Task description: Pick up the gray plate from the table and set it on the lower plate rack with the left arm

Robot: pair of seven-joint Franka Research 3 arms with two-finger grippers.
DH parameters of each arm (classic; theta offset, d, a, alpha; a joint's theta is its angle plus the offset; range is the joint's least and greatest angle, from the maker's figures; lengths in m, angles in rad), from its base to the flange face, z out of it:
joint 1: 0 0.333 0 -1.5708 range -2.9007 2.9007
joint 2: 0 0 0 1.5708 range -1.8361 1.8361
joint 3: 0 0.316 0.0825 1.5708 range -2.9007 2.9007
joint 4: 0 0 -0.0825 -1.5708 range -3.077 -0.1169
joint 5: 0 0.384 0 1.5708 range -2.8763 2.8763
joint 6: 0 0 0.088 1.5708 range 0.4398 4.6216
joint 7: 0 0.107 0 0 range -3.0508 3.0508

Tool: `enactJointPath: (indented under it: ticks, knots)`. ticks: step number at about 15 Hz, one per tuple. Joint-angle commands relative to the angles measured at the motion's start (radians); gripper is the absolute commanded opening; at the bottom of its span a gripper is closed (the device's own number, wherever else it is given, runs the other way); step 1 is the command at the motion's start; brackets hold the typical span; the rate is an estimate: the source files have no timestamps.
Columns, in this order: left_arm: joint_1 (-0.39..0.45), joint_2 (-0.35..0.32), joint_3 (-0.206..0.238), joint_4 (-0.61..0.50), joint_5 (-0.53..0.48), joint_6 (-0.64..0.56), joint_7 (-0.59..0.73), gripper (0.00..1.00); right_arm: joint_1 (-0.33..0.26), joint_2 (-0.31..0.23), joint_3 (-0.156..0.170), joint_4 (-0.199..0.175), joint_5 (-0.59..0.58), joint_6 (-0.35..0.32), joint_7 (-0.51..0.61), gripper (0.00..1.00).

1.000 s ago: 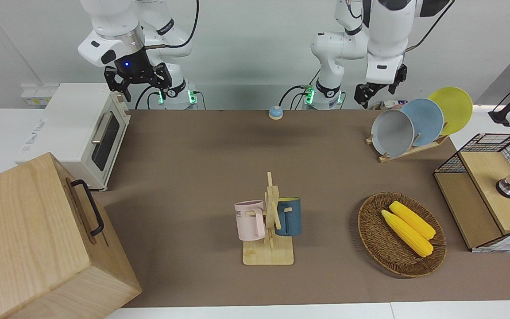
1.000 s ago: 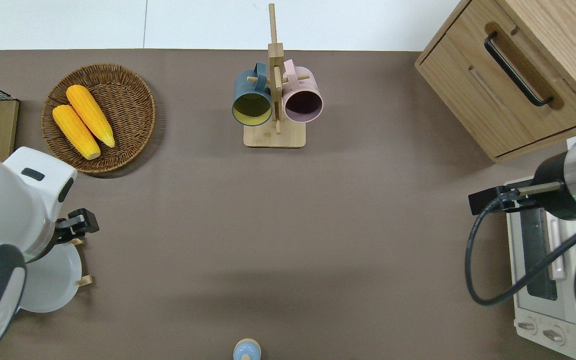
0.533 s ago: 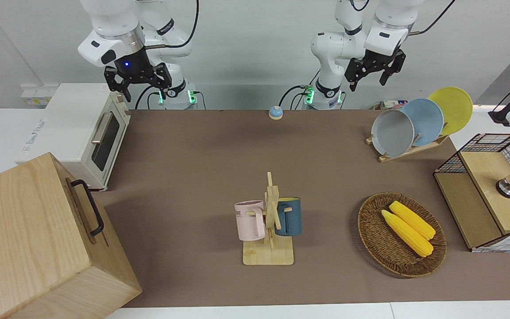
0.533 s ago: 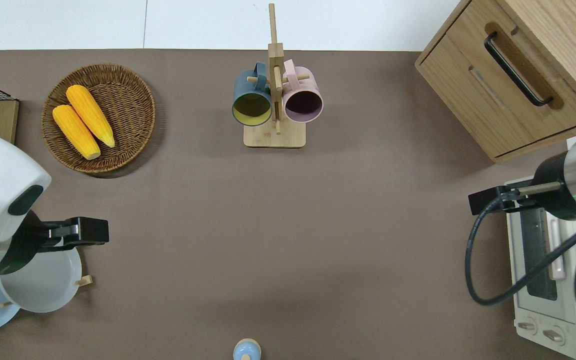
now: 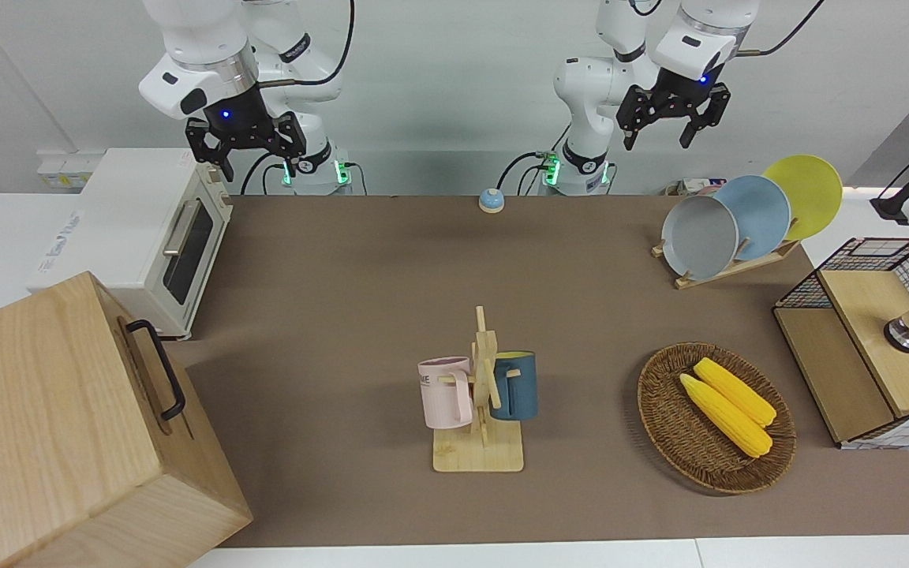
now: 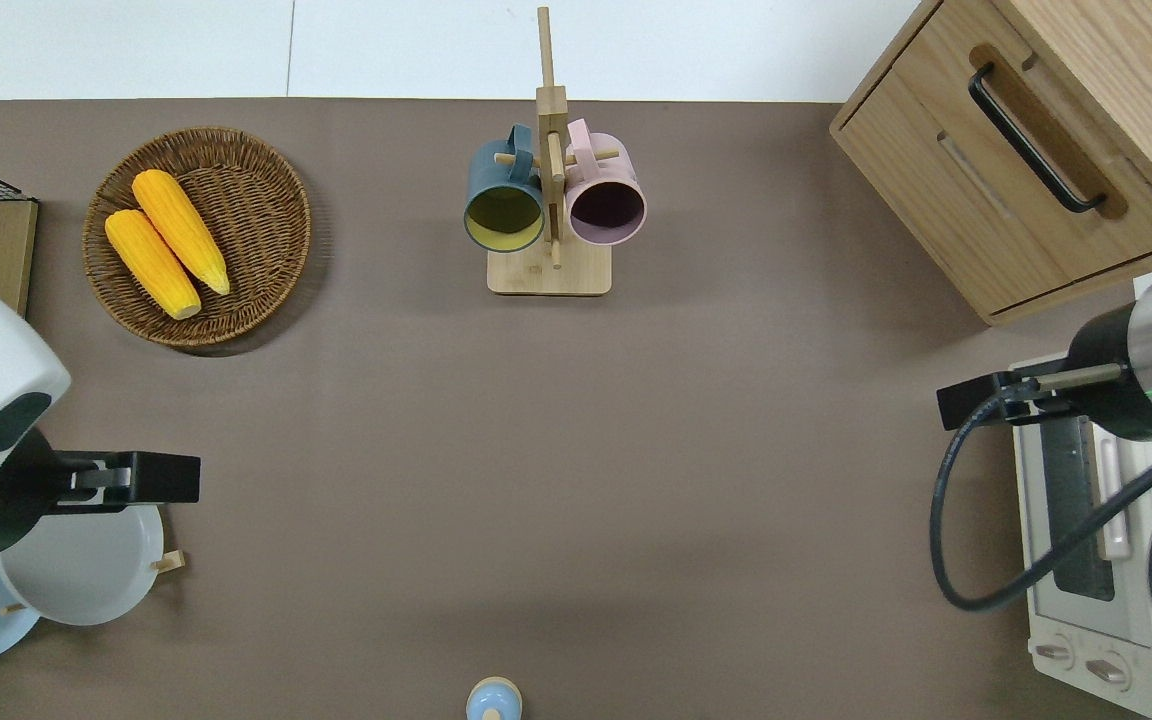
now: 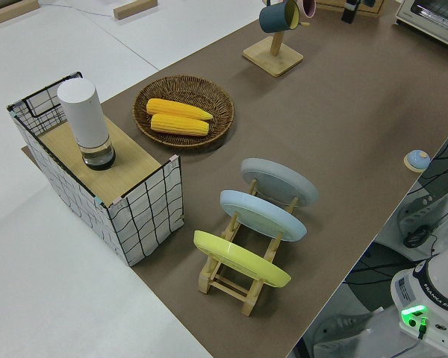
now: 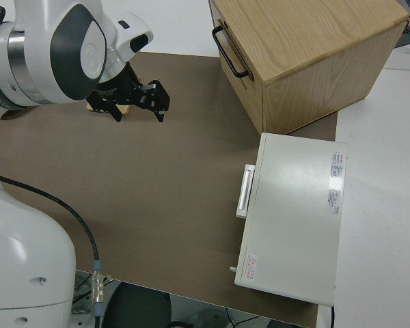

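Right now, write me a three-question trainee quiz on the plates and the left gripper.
1. True or false: the gray plate stands on the lower plate rack.
2. Which plate on the rack stands next to the gray one? A) yellow plate B) light-blue plate
3. Fill in: the left gripper is open and holds ____.

Key: 1 true; 2 B; 3 nothing.
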Motion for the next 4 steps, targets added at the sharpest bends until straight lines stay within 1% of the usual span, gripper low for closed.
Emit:
enactJointPath:
  ticks: [1, 4]
  knots:
    - [0.009, -0.008, -0.008, 0.012, -0.017, -0.035, 0.008, 1.00, -0.010, -0.002, 0.006, 0.006, 0.010, -0.013, -0.001, 0.990]
    - [0.009, -0.008, -0.004, 0.012, -0.017, -0.038, 0.016, 1.00, -0.010, -0.002, 0.006, 0.006, 0.010, -0.013, -0.001, 0.987]
